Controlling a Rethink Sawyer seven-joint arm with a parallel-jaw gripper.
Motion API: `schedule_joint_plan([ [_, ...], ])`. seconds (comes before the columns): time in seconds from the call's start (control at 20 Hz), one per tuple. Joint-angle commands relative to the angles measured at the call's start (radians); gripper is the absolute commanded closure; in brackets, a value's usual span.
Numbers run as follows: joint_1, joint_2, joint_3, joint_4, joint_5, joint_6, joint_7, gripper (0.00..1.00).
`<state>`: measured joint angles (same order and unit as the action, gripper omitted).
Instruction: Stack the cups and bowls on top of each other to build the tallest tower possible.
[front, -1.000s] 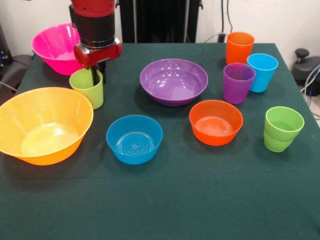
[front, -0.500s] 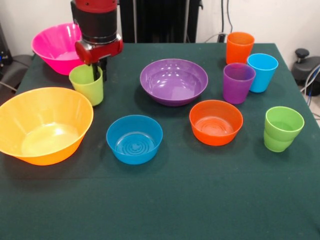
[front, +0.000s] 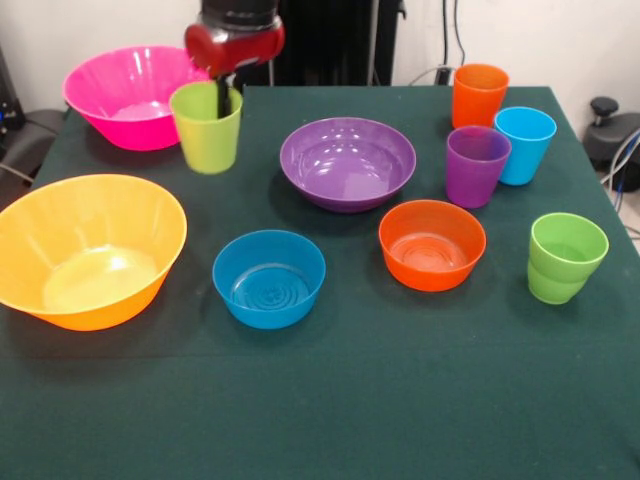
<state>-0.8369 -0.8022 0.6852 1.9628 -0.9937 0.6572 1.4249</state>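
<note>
Now that my pincer has lifted the lime cup off the table, clamped on its rim, I'm carrying it to the right.

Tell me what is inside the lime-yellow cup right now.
A dark finger of the gripper reaches down inside the lime-yellow cup, which hangs lifted off the table. The cup's wall hides its bottom and the fingertip.

five cups, five bowls
</note>
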Motion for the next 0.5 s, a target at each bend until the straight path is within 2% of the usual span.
schedule_joint_plan([
  [0.05, 0.083, -0.143, -0.005, 0.115, 0.089, -0.017, 0.1, 1.0],
  [0.5, 0.161, -0.222, -0.022, 0.174, 0.205, -0.044, 0.145, 1.0],
])
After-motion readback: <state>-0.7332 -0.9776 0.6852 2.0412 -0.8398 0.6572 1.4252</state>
